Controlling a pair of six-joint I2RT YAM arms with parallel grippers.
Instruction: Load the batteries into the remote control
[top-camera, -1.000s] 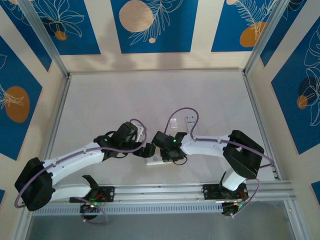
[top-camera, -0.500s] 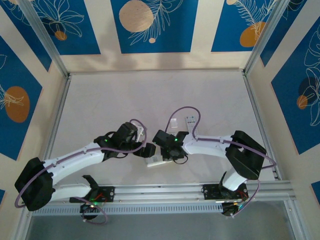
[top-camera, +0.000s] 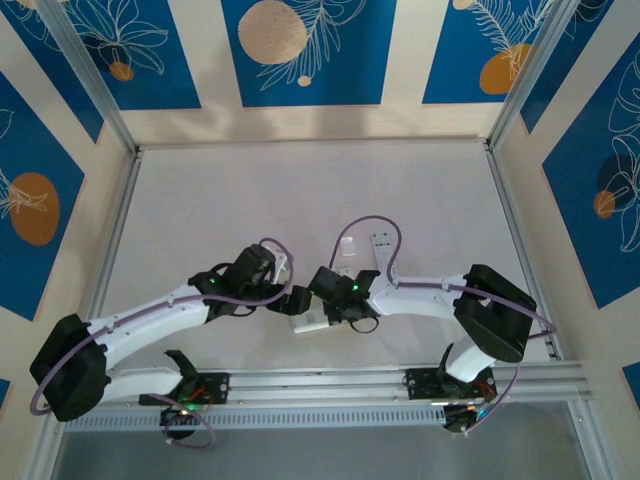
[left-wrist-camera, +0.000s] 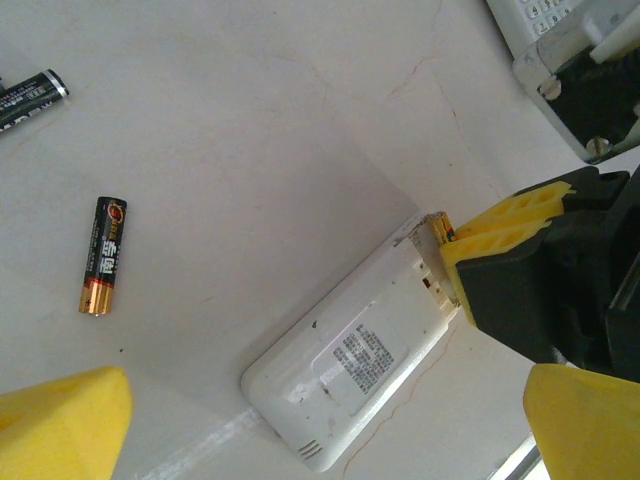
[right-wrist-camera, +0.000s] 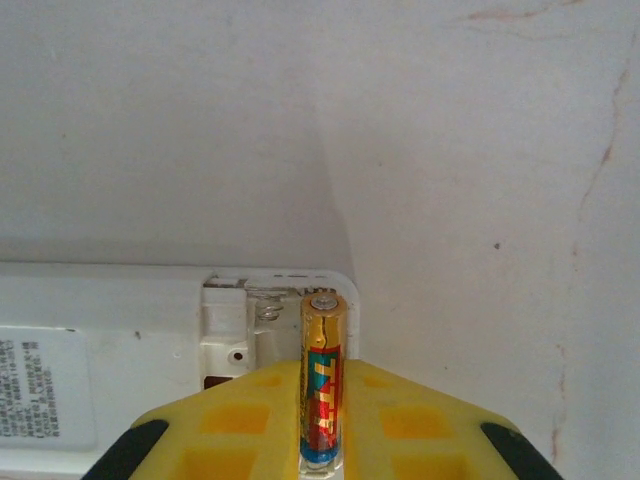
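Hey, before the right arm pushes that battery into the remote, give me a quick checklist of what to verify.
1. Held battery clamped in right end effector: ok.
2. Remote lies with its compartment uncovered, spring visible: ok.
3. Held battery's tip over the compartment's spring end: ok.
4. Polarity against the spring: cannot tell.
5. Remote braced: not ok; left end effector open, gripping nothing.
6. Spare battery waiting on the table: ok.

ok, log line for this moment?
right gripper: shut on battery, tip at remote bay | left gripper: open, hovering | spare batteries: two, loose
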